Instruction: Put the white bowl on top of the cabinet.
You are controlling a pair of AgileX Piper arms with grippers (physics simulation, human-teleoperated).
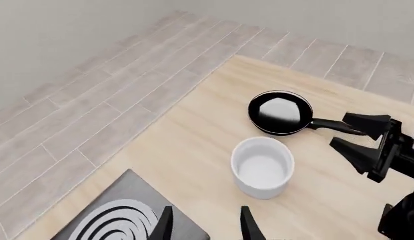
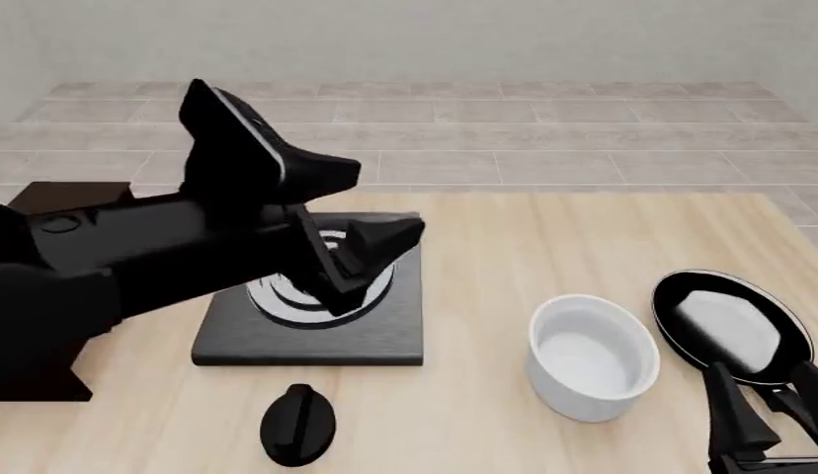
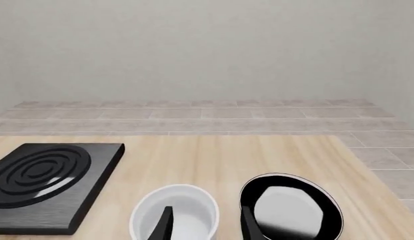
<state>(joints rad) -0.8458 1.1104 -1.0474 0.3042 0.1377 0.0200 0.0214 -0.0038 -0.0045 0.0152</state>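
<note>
wooden table (image 2: pixel 515 247): one white bowl (image 2: pixel 591 357), one pan (image 2: pixel 732 327), both tools (image 1: pixel 205 226) (image 3: pixel 207 225) spread.

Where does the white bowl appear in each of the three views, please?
Front view: the white bowl stands lower right, between the stove and the frying pan.
Left wrist view: white bowl at centre, near the pan.
Right wrist view: bowl at the bottom edge.
Shared landmark: the frying pan.

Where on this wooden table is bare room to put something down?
Bare wood lies beyond the glossy white round bowl, between the black stove slab and the table's far right edge. Crowded: bowl, black frying pan and right gripper sit close together.
</note>
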